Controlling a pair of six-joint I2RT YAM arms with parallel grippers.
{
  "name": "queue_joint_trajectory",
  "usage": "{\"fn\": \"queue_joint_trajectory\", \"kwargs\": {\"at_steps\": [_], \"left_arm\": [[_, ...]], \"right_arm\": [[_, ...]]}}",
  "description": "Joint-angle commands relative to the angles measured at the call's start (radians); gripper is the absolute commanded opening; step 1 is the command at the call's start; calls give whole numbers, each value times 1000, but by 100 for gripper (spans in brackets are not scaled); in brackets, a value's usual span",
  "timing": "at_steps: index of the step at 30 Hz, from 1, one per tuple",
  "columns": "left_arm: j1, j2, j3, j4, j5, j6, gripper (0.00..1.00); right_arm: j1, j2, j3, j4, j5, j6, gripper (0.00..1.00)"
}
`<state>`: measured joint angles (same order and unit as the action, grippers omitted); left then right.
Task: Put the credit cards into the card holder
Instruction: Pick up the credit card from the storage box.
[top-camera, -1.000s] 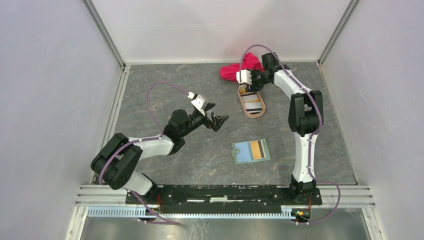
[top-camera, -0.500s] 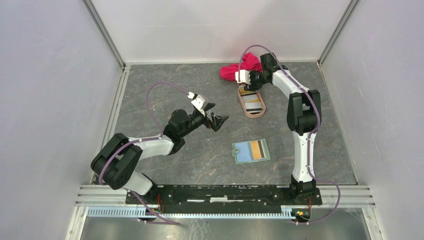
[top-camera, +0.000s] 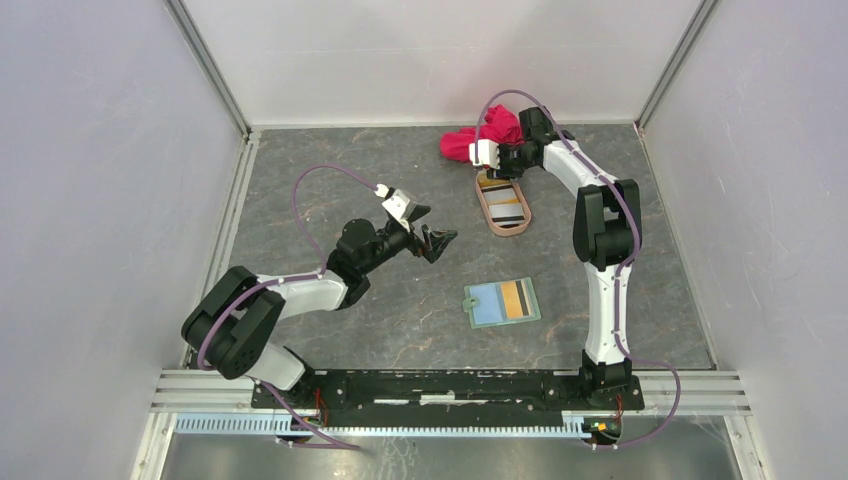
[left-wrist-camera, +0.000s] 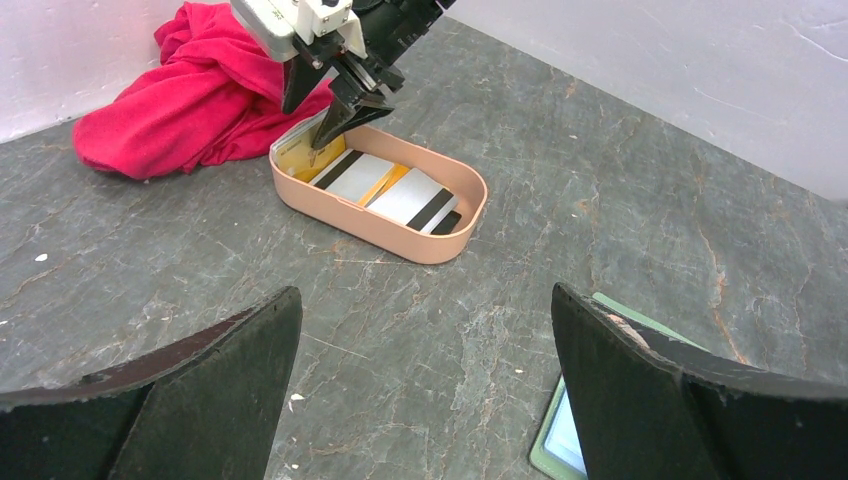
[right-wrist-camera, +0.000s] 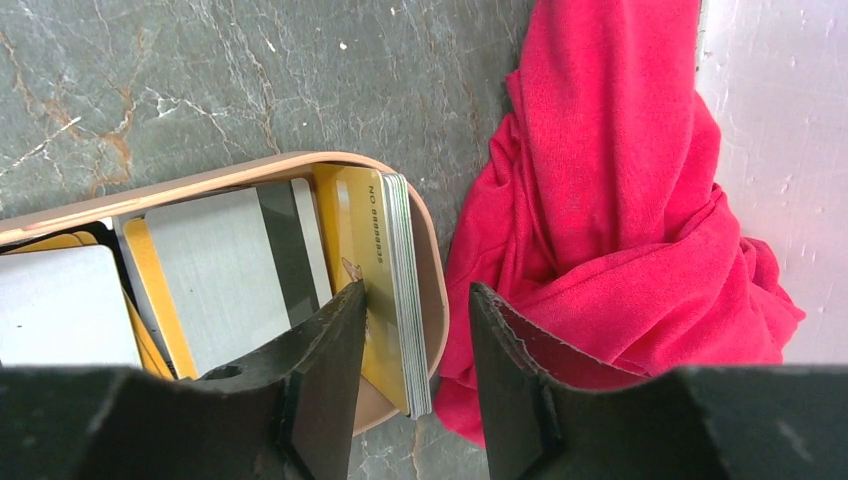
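The sage-green card holder (top-camera: 489, 306) lies open on the table with a striped orange card (top-camera: 517, 298) on its pale blue inside; its edge shows in the left wrist view (left-wrist-camera: 556, 441). Several credit cards (left-wrist-camera: 405, 193) lie in the pinkish-tan oval tray (top-camera: 507, 233). At the tray's far end a stack of cards (right-wrist-camera: 385, 260) stands tilted, yellow card facing in. My right gripper (right-wrist-camera: 418, 300) is open, one finger against the yellow card, the other outside the tray wall; it also shows from above (top-camera: 492, 176). My left gripper (left-wrist-camera: 425, 295) is open and empty above bare table (top-camera: 440, 243).
A crumpled red cloth (top-camera: 465, 142) lies against the back wall just beyond the tray (left-wrist-camera: 400, 240), touching its far end (right-wrist-camera: 620, 200). White walls and metal rails enclose the table. The tray rim (right-wrist-camera: 200, 180) runs under my right gripper.
My right gripper has edged slightly toward the far end of the tray. The left arm, the card holder and the tray have not moved.
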<state>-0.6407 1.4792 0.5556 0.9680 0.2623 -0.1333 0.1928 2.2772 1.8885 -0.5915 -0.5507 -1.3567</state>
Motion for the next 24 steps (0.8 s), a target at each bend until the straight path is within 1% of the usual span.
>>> {"fn": "queue_joint_trajectory", "kwargs": {"at_steps": [1, 10, 24], "left_arm": [[4, -10, -1, 57, -18, 15, 100], [5, -10, -2, 57, -17, 16, 100], [5, -11, -2, 58, -16, 17, 100]], "right_arm": [[3, -8, 44, 31, 4, 10, 47], [3, -52, 24, 23, -3, 3, 43], [3, -77, 14, 7, -6, -7, 40]]}}
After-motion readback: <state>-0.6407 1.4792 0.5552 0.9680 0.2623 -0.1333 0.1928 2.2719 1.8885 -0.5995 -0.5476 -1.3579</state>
